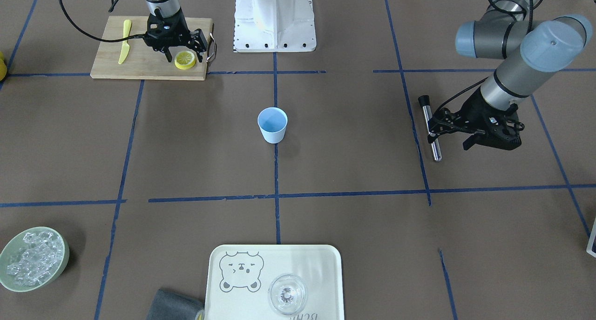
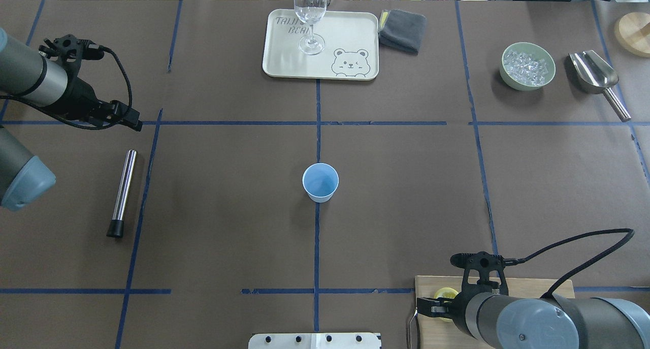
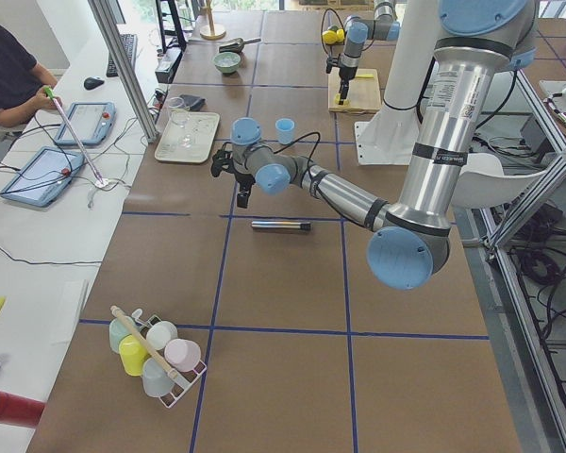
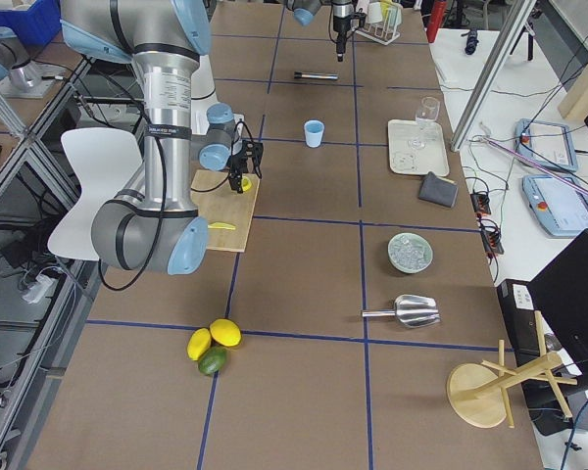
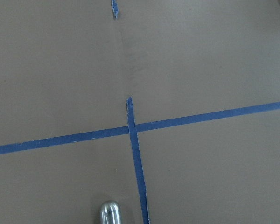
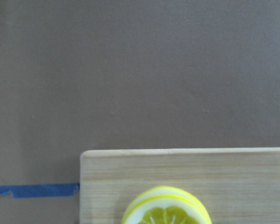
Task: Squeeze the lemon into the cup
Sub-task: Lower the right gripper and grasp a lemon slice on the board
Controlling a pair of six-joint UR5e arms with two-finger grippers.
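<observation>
- A table point(image 1: 354, 124) covered in brown paper, marked into squares by blue tape lines point(image 1: 275, 194). It stands in a workroom, and beside it a seated person point(image 3: 9, 75) is at a white desk.
- The right gripper point(image 1: 184, 56) points down over a wooden cutting board point(image 1: 139, 64). Its fingers are spread apart and hold nothing.
- The lemon point(image 1: 185, 60) lies flat on the board directly under this claw, between its two fingers. It tops a small stack of slices; I cannot tell how many are in the stack.
- One yellow knife point(image 1: 125, 43) lies on the same board, off to one side of the claw.
- One light-blue cup point(image 1: 272, 124) stands upright and empty at the table's centre, well apart from both claws.
- The left gripper point(image 1: 448, 136) hangs over bare paper, tilted, its fingers apart and holding nothing.
- One metal rod point(image 2: 122, 191) with a black end lies flat on the table, near this claw.
- Far across the table from both claws there is one pale tray point(image 1: 298, 264) carrying one clear stemmed glass point(image 1: 287, 294).
- Also there are one grey cloth point(image 1: 174, 306), one green bowl point(image 1: 64, 259) of ice and one steel scoop point(image 2: 594, 72).
- Three whole citrus fruits point(image 4: 213, 345), two yellow and one green, sit at the table's end behind the right arm.
- One wire rack point(image 3: 156, 354) holding five pastel cups stands at the opposite end.
</observation>
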